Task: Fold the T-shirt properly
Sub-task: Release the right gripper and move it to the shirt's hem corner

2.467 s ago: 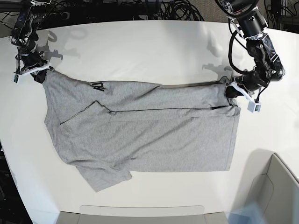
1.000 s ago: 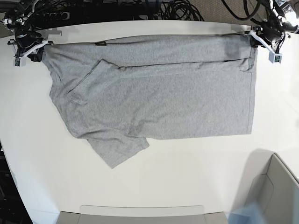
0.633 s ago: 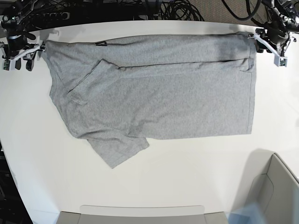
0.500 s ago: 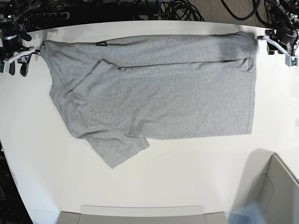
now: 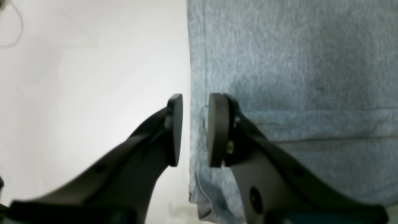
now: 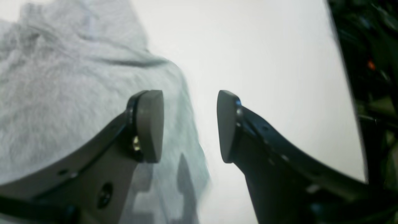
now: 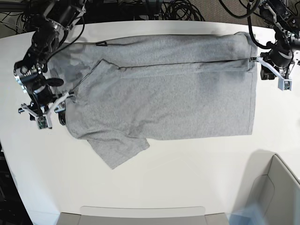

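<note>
T-shirt (image 7: 164, 93) lies flat on counter (image 7: 187, 178), far strip folded over, one sleeve out. Soft, light knit; expect sag + drag.

Left end effector (image 5: 192, 130) narrow, straddling hem edge, nothing pinched. Right end effector (image 6: 189, 124) wide, empty, at shoulder edge.

You should pinch seams/hem corners, both layers.

Table (image 7: 187, 173): white, rounded far edge, evenly lit, soft shadows
Cables (image 7: 183, 9): black tangle behind the far edge
Bin (image 7: 276, 187): grey, near right corner
Tray (image 7: 140, 213): grey, along the near edge
</note>
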Robot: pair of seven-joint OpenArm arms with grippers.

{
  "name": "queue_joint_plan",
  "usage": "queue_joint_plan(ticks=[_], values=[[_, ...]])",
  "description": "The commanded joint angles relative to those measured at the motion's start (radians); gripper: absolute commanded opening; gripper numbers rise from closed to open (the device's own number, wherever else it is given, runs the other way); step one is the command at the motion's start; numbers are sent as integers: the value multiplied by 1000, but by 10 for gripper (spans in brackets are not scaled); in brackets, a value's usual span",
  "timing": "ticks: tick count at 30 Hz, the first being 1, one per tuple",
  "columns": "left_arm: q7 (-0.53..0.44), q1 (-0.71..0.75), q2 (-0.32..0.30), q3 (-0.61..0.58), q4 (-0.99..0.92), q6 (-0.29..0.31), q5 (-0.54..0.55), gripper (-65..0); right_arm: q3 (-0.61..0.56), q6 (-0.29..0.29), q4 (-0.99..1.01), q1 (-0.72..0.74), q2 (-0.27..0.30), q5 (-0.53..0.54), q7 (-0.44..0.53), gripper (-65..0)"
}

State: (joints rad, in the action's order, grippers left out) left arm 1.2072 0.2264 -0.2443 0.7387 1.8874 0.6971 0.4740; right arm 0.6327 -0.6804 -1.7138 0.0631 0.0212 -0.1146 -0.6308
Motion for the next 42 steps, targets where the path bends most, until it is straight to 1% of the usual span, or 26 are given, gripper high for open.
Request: queue_joint_plan(ticks=[1,6,9,10,11,13,15,17,21,25,29,32,37,40,42], values=[[-10,-5,-14,3,16,1,7,-512,-12,-6,36,60,9,-15,16,-373],[-10,-5,-14,3,13,1,4,-511,-23,-5,321,246,7,-99,21,-373],[-10,-5,-14,3,11,1,4,-511,-23,-3,463,310,10,-135,22,-373],[-10,-5,-14,3,11,1,4,-511,-23,8,502,323,10,-145,24,-373],[-10,-5,-14,3,11,1,4,-511,-23,32,539,326,10,-150,24,-373],[-10,-5,-14,3,11,1,4,-511,-29,95,590,326,10,-149,33,-373],[-10,-5,-14,3,11,1,4,-511,-29,146,621,312,10,-150,70,-373],[-10,-5,-14,2,11,1,4,-511,-27,166,630,284,10,-150,85,-373],[-10,-5,-14,2,11,1,4,-511,-23,166,607,215,10,-150,84,-373],[-10,-5,-14,2,11,1,4,-511,-23,164,482,93,0,-147,78,-373],[-10,-6,-14,2,11,1,4,-511,-23,161,300,-12,-45,-144,-37,-373],[-11,-8,-14,2,11,1,4,-511,-27,161,208,-52,-76,-142,-64,-373],[-11,-31,-16,0,11,1,6,-511,-27,161,76,-42,-114,-142,-64,-373],[-11,-32,-20,-17,11,1,4,-511,-29,161,24,13,-120,-142,-64,-373],[-11,-32,-22,-37,11,1,4,-511,-29,161,33,68,-112,-142,-71,-372]])
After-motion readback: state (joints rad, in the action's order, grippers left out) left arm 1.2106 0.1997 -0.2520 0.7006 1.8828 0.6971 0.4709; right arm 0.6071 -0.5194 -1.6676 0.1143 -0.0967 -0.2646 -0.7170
